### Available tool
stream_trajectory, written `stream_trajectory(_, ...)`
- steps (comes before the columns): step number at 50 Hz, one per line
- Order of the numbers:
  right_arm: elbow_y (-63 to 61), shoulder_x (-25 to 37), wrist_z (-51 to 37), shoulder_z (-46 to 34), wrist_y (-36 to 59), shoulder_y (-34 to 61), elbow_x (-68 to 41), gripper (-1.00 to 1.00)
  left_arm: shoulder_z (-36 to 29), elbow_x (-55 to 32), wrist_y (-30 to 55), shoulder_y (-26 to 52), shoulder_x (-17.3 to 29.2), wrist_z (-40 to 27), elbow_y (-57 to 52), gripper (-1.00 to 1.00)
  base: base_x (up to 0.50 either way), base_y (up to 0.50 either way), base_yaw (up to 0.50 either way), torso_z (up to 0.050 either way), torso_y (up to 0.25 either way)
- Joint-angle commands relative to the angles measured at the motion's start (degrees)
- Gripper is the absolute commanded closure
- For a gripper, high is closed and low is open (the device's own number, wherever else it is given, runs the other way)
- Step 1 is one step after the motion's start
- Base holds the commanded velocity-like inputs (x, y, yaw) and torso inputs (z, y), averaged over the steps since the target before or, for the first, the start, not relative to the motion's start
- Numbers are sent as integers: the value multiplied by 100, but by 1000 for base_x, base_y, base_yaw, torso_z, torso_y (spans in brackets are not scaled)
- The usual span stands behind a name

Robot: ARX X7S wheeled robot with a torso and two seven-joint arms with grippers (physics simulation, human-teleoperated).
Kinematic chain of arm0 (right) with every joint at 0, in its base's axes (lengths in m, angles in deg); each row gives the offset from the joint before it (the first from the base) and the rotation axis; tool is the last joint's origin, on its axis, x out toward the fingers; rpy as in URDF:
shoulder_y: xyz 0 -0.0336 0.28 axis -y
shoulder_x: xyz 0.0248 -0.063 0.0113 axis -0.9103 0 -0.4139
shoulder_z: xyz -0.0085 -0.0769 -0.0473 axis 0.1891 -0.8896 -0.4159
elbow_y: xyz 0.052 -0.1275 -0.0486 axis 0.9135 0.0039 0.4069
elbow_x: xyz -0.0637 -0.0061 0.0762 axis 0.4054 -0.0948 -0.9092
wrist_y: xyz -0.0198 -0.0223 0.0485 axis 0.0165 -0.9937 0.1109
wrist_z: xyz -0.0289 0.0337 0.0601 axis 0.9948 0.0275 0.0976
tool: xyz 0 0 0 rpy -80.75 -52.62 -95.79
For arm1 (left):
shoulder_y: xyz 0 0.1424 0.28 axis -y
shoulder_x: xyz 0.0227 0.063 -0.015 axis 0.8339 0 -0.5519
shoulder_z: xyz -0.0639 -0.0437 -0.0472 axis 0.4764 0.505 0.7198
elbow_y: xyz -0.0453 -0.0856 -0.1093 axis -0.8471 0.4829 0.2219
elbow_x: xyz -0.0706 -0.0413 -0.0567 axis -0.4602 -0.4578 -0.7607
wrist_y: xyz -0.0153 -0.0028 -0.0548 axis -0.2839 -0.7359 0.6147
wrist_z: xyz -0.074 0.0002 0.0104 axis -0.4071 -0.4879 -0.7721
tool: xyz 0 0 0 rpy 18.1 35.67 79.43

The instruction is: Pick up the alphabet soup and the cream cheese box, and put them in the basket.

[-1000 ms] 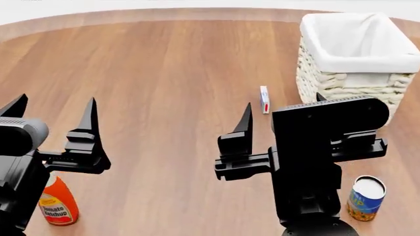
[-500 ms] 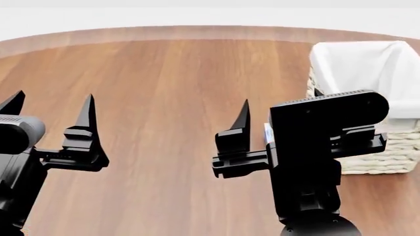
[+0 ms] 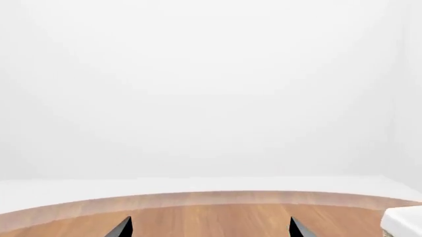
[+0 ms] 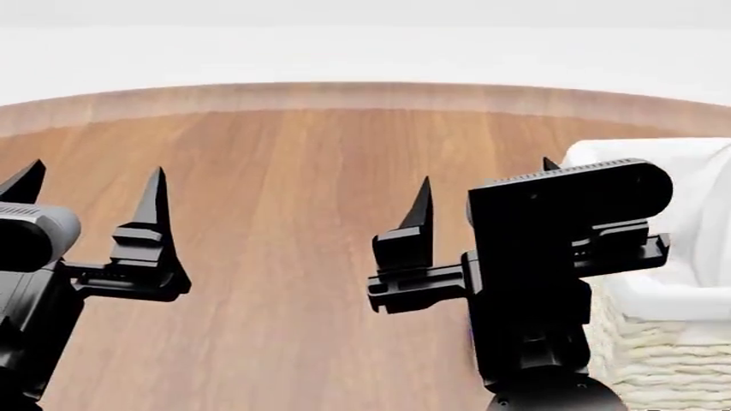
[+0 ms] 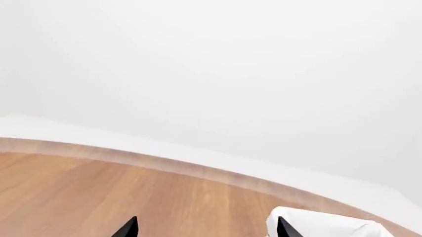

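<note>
The basket [image 4: 668, 355] is at the right of the head view, partly behind my right arm; its white liner also shows in the left wrist view [image 3: 403, 222] and the right wrist view [image 5: 319, 226]. My left gripper [image 4: 92, 175] is open and empty above the wooden table; its two tips show in the left wrist view [image 3: 209, 229]. My right gripper [image 4: 487, 175] is open and empty just left of the basket, and shows in the right wrist view [image 5: 206, 229]. The alphabet soup is out of view; a bit of the cream cheese box shows beside my right arm, left of the basket.
The round wooden table [image 4: 286, 188] ends in a curved far edge [image 4: 342, 92], with plain white beyond it. My right arm's black wrist block [image 4: 549, 257] hides the table in front of the basket.
The head view has tilted upward: the basket slid down and right in the picture. The soup can and the ketchup bottle have left view; the cream cheese box is still partly in view. Both grippers stay open.
</note>
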Motion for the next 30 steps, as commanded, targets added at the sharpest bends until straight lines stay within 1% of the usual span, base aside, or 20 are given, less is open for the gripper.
stream_trajectory(1, 18, 12, -6, 18, -12, -30, -50, -100, -37, -26, -54, -9, 28, -32, 40, -100, 500, 0, 0, 0, 0)
stream_trajectory(7, 45, -26, 12, 85, 73, 4, -124, -100, -46, -50, -58, -8, 50, -50, 36, -100, 464, 0, 0, 0, 0)
stream_trajectory(16, 67, -26, -22, 63, 154, 54, -147, -100, -41, -95, -69, 4, 73, -74, 49, -100, 0, 0, 0, 0, 1)
stream_trajectory(19, 160, -81, -22, 153, 474, 141, -220, -100, -32, -107, -76, 12, 92, -77, 59, -100, 0, 0, 0, 0, 0)
stream_trajectory(23, -72, -201, 118, 473, 1023, 316, -475, -100, -22, -124, -68, 28, 111, -93, 53, -100, 0, 0, 0, 0, 0)
stream_trajectory(24, -182, -273, 261, 698, 1498, 449, -665, -100, -25, -124, -64, 36, 116, -99, 54, -100, 0, 0, 0, 0, 0)
stream_trajectory(27, -433, -293, 223, 843, 2031, 603, -731, -100, -30, -132, -62, 40, 125, -113, 47, -100, 0, 0, 0, 0, 0)
stream_trajectory(28, -531, -300, 144, 1002, 2351, 682, -920, -100, -39, -131, -65, 39, 127, -117, 47, -100, 0, 0, 0, 0, 0)
stream_trajectory(29, -472, -203, -187, 1092, 2355, 676, -1363, -100, -42, -132, -68, 38, 129, -121, 46, -100, 0, 0, 0, 0, 0)
stream_trajectory(30, -245, 141, -1047, 1277, 2357, 698, -2223, -100, -49, -134, -74, 31, 130, -123, 41, -100, 0, 0, 0, 0, 0)
